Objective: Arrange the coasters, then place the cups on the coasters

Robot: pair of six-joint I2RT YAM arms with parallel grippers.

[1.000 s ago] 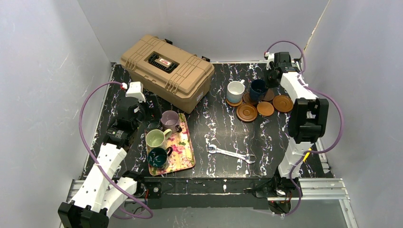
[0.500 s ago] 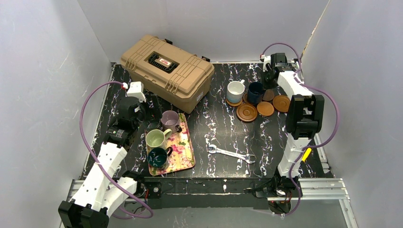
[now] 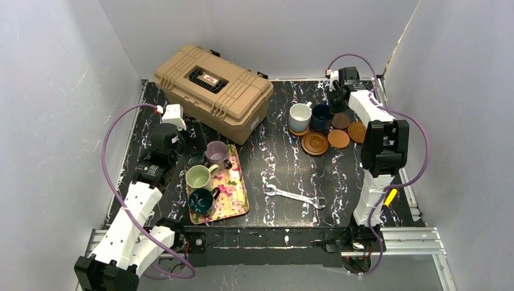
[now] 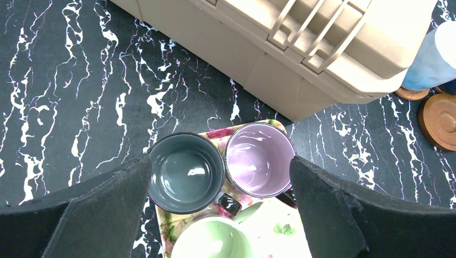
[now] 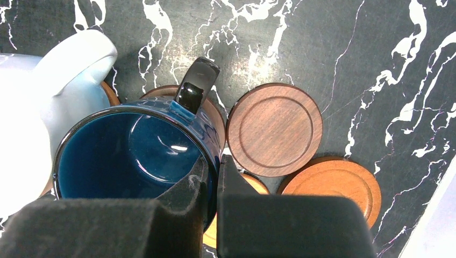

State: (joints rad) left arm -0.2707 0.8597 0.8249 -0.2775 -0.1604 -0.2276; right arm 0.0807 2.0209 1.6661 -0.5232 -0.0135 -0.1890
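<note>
My right gripper (image 5: 212, 167) is shut on the rim of the navy blue cup (image 5: 129, 156), one finger inside and one outside. That cup (image 3: 321, 117) hangs or rests right beside the white cup (image 3: 300, 116), over a brown coaster (image 5: 215, 115). More coasters lie around it: dark brown (image 5: 274, 129), rimmed orange (image 5: 336, 185) and a large dark one (image 3: 315, 143). My left gripper (image 4: 220, 166) is open above the dark green cup (image 4: 185, 172) and mauve cup (image 4: 261, 158). The pale green cup (image 3: 198, 177) and teal cup (image 3: 201, 200) stand on the same tray.
A floral tray (image 3: 236, 197) carries the left-hand cups. A tan toolbox (image 3: 212, 91) sits at the back left, close behind the left gripper. A steel wrench (image 3: 295, 196) lies near the table's front middle. Grey walls enclose the table.
My right gripper has carried the navy cup leftward toward the white cup, uncovering the dark brown coaster to its right. The left arm has not moved.
</note>
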